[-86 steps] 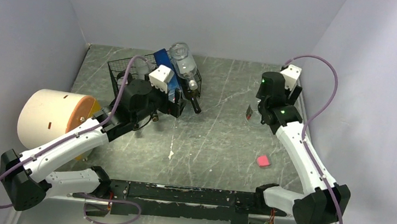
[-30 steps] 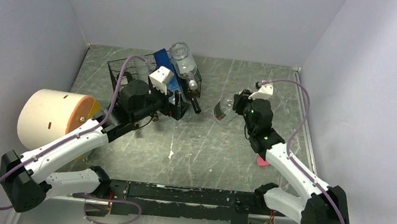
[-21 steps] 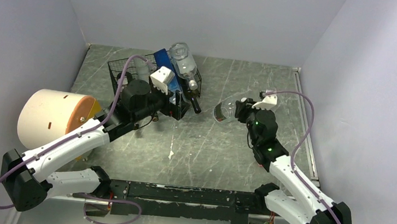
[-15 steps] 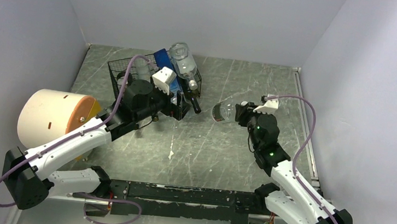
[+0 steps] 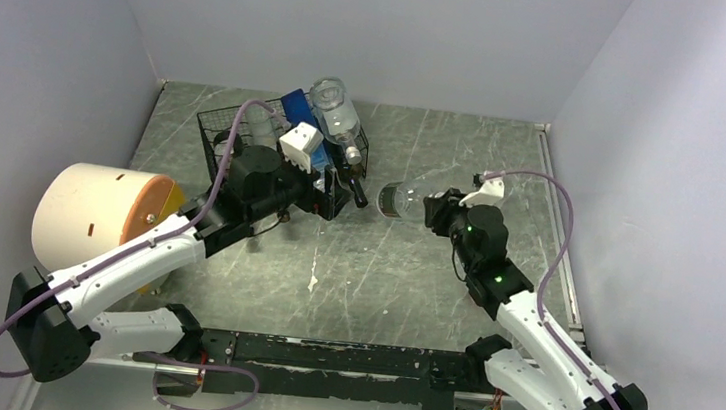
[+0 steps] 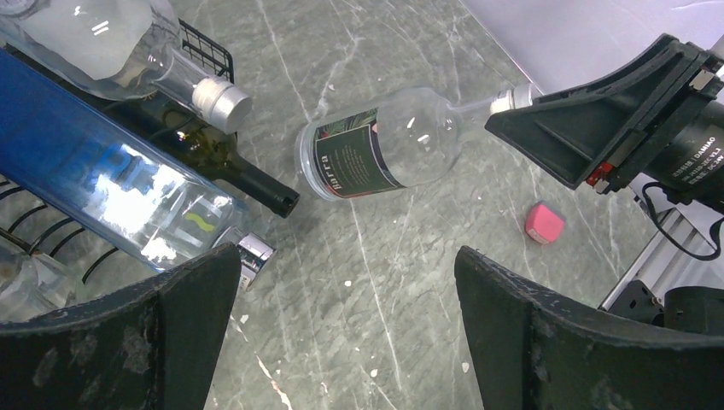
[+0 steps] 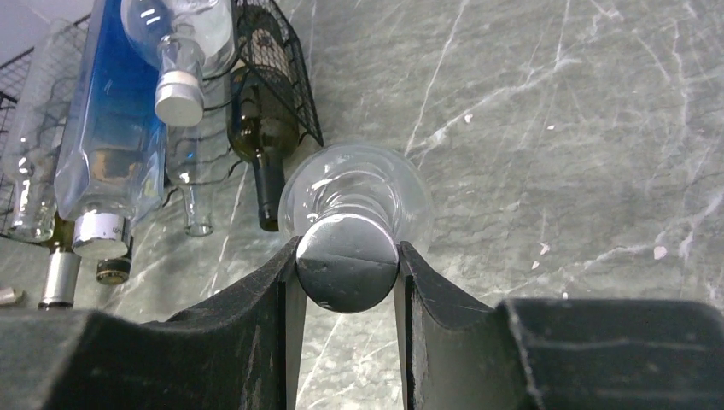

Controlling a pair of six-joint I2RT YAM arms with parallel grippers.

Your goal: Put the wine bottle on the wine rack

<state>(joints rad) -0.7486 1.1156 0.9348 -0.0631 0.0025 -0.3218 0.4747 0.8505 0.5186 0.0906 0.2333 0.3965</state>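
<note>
The wine bottle [image 5: 405,201] is clear glass with a dark label [image 6: 354,158]. It lies level, its base pointing at the wine rack and a short gap away. My right gripper [image 5: 436,210] is shut on its silver-capped neck [image 7: 347,260], one finger on each side. The wine rack [image 5: 213,135] is black wire and stands at the back left with several bottles in it. My left gripper [image 6: 346,256] hovers open over bare table just in front of the rack's right end [image 6: 207,53], holding nothing.
In the rack lie a blue bottle [image 6: 94,179], a clear bottle [image 5: 336,112] and a dark green bottle [image 6: 226,166] whose neck sticks out toward the held bottle. A pink cube [image 6: 544,222] sits on the table. A big white and orange cylinder [image 5: 87,214] lies at the left.
My right arm has swung left from the back right, carrying the bottle toward the rack and turning it level. The left arm has barely shifted.
</note>
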